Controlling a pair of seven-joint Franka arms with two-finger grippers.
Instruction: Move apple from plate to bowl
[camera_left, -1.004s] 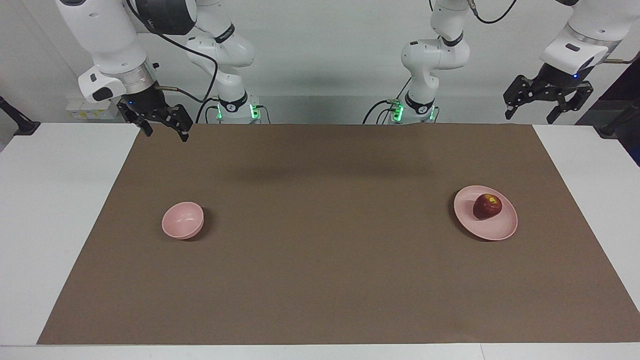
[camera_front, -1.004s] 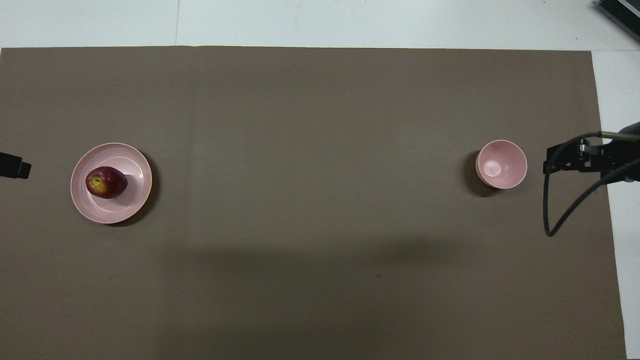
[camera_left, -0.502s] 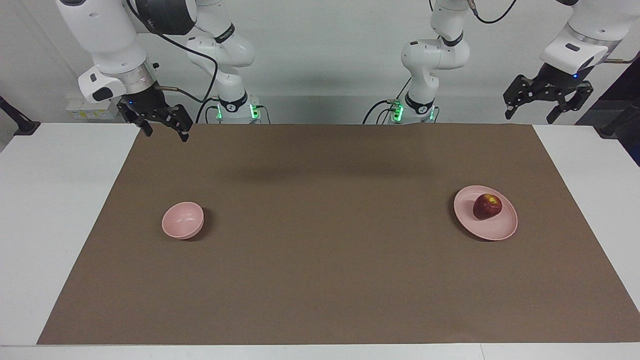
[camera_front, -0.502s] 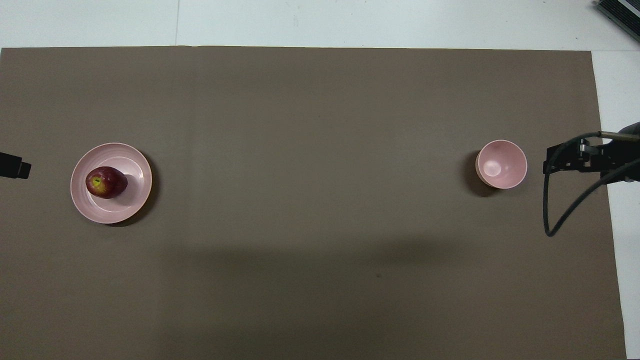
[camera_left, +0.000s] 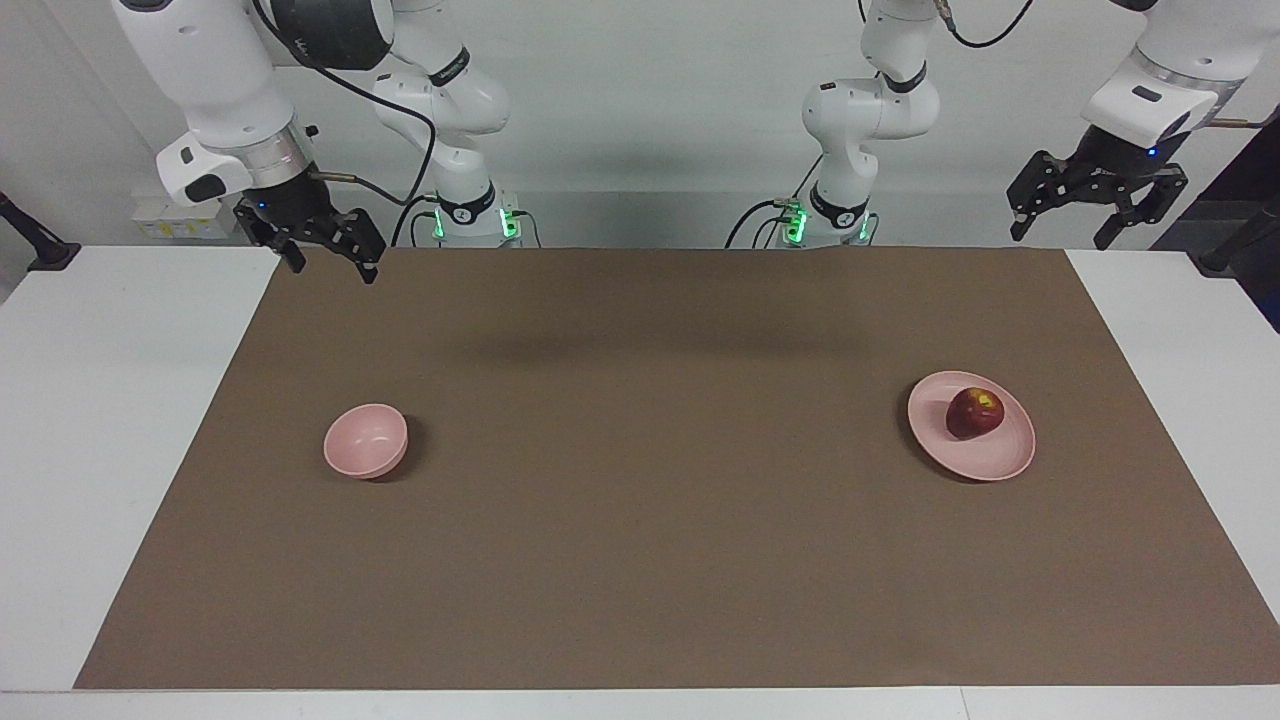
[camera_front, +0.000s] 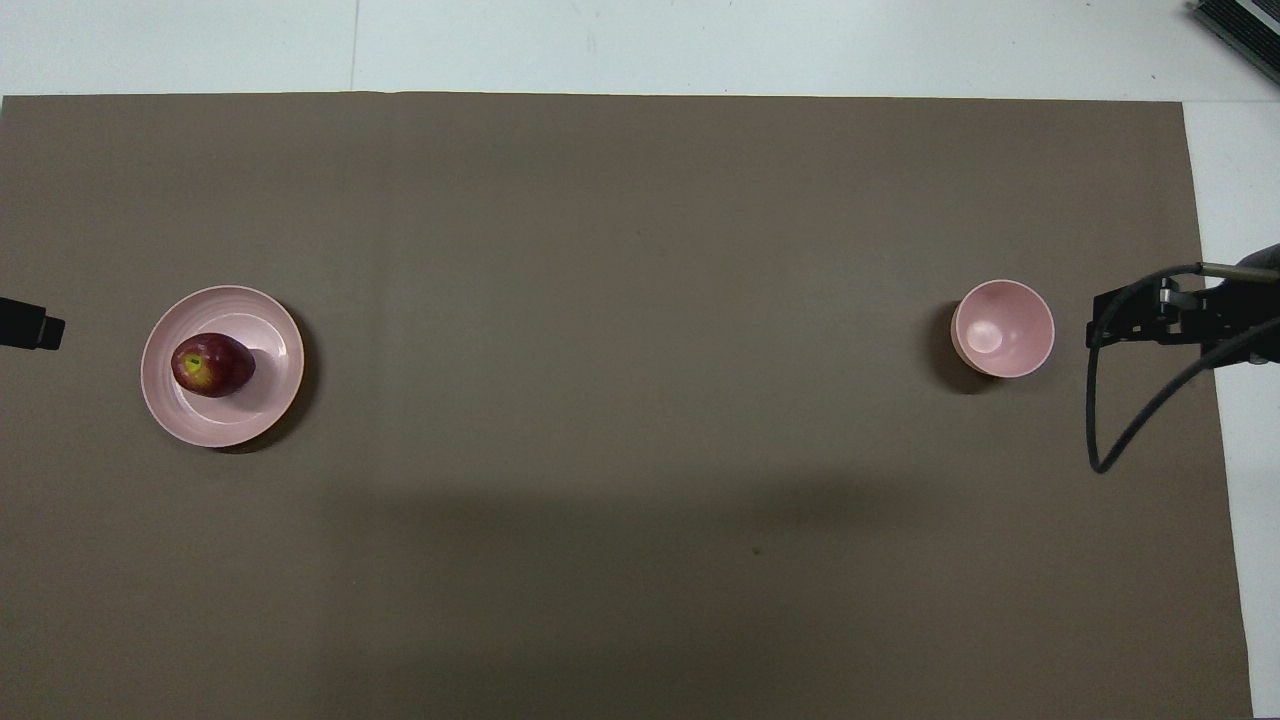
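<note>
My small dark red apple (camera_left: 975, 412) sits on the wide pale pink plate (camera_left: 990, 464); the deep pink bowl (camera_left: 366, 440) is well apart. Both my left tool (camera_left: 1096, 216) and right tool (camera_left: 326, 257) hang fingers apart.

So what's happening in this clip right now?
Nothing is being handled yet. The apple sits on the pink plate toward the left arm's end of the brown mat, and the empty pink bowl stands toward the right arm's end. The left gripper and the right gripper both hang open and empty, raised near the robots' edge of the table, neither over the dishes.
</note>
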